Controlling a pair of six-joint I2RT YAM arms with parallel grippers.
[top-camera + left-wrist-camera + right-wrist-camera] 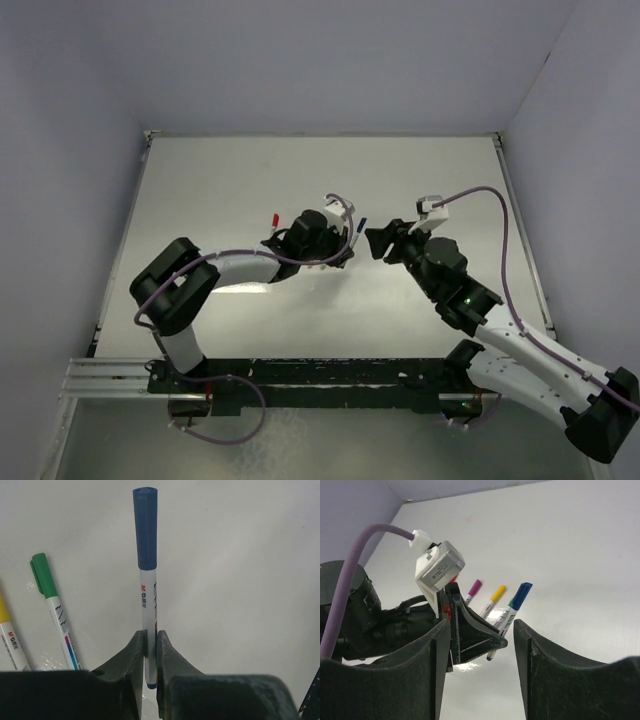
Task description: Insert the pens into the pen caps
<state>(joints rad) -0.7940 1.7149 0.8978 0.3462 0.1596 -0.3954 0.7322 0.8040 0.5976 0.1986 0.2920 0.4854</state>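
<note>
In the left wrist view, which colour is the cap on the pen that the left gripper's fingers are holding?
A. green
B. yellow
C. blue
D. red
C: the fingers of the left gripper clamp a pen whose cap is blue; the green-capped pen lies apart on the table.
</note>
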